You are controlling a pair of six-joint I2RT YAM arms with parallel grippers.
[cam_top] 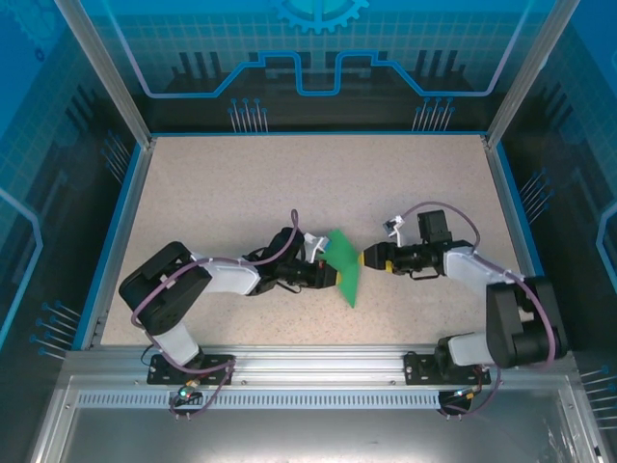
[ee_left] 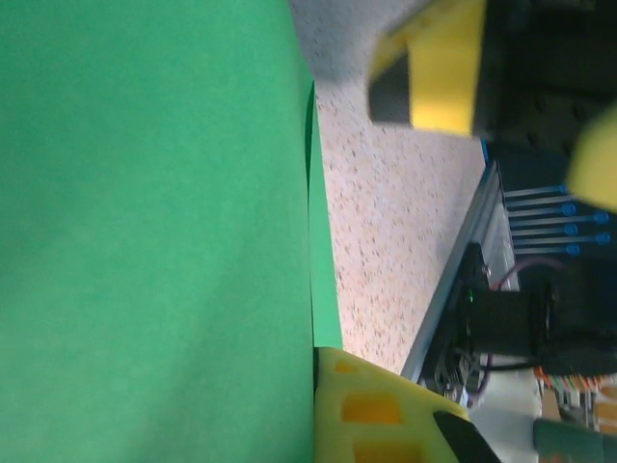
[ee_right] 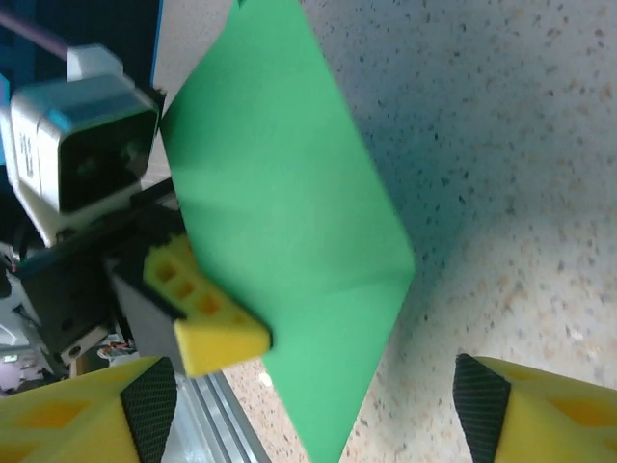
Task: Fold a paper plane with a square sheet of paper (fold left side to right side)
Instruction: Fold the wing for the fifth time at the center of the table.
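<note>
The square sheet of paper (cam_top: 344,268) is bright green and folded into a pointed, creased shape, held tilted just above the speckled table. My left gripper (cam_top: 330,276) is shut on its left edge. In the left wrist view the paper (ee_left: 154,231) runs down into that gripper (ee_left: 318,405) beside a yellow finger (ee_left: 386,415). My right gripper (cam_top: 370,258) faces the paper from the right, open. In the right wrist view the paper (ee_right: 289,212) hangs with its lower tip between the wide-set fingers of the right gripper (ee_right: 313,410), apart from both. The left gripper's yellow finger (ee_right: 207,313) clamps the sheet there.
The beige speckled tabletop (cam_top: 289,183) has a blue raised border (cam_top: 116,231) on its sides. An aluminium rail (cam_top: 308,371) carrying both arm bases runs along the near edge. Metal frame posts (cam_top: 104,68) rise at the back corners.
</note>
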